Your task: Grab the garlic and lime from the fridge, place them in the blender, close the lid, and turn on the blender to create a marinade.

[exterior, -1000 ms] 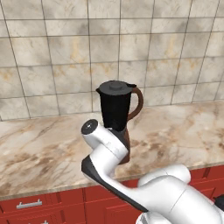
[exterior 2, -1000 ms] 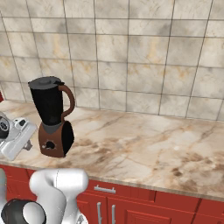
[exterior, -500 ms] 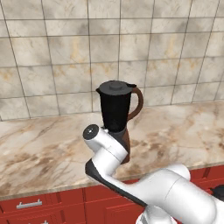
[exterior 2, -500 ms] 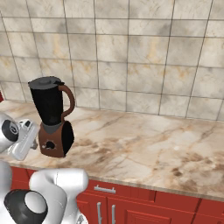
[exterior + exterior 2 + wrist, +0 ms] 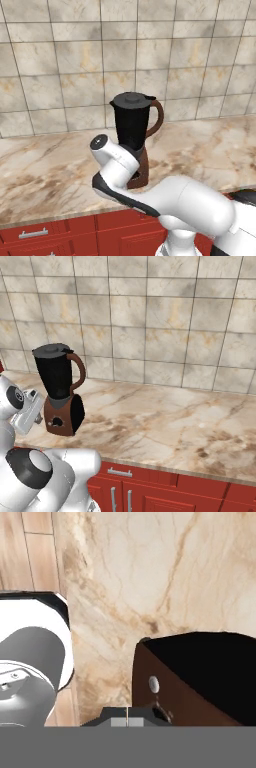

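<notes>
Blender (image 5: 134,137) upright on marble counter (image 5: 165,421) by tiled wall, lid (image 5: 131,98) seated on jar. Shut, empty gripper (image 5: 127,719) poised at the brown base (image 5: 172,694). Likely at the switch-on step; needs a precise touch on the control.

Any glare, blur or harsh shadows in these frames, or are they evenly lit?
Left base view: even, flat light, blender sharp, no visible shadow beside its base. Right base view: same flat light, no glare on the counter. Hand view: blender's base close and soft-edged, its side panel a featureless black mass.
</notes>
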### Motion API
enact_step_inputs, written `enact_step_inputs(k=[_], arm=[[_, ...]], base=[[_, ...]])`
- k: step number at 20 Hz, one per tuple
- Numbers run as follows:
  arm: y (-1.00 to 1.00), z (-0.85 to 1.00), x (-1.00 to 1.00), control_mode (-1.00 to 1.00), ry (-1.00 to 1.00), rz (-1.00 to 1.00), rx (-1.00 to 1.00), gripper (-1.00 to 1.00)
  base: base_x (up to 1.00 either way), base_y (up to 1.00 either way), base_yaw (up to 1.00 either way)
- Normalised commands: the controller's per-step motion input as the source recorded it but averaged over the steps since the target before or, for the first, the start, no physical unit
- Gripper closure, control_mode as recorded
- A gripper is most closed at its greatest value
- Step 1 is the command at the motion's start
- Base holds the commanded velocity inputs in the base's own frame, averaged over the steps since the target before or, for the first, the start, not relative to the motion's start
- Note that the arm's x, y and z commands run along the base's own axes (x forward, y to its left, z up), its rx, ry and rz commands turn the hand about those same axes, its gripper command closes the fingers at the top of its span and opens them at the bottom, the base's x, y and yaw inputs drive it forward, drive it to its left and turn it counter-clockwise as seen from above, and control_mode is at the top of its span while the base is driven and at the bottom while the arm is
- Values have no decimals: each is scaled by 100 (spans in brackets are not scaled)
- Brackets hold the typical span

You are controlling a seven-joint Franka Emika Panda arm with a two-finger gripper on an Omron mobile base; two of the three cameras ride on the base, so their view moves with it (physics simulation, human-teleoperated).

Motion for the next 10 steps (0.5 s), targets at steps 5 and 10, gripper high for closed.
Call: enact_step_inputs(k=[5,10], arm=[[5,-5,6,-100,0,1,-1,100],[1,-4,0,-100,0,0,-1,100]], base=[[0,0,0],[0,0,0]])
